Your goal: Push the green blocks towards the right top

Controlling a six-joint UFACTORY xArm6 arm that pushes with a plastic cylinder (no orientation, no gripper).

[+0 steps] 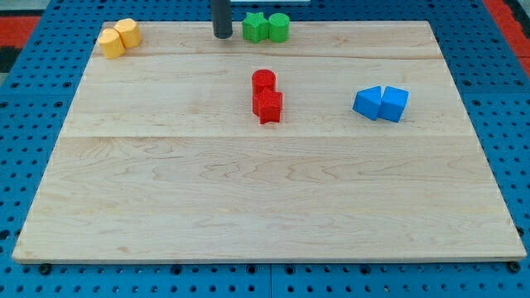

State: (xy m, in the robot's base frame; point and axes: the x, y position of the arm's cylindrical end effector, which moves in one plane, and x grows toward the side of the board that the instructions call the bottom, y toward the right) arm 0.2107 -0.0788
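While my tip (223, 36) rests at the view's top edge of the wooden board (265, 199), the two green blocks sit just to its right, near but apart from it. The green star-shaped block (253, 27) touches the green cylinder (279, 27) on its right. I carry no jaws, only a plain dark rod, so nothing opens or clamps. Two yellow blocks (119, 37) huddle together in the view's top left corner. A red cylinder (263, 80) touches a red block (268, 107) near the board's middle. Two blue blocks (382, 103) stand side by side, touching, at the view's right.
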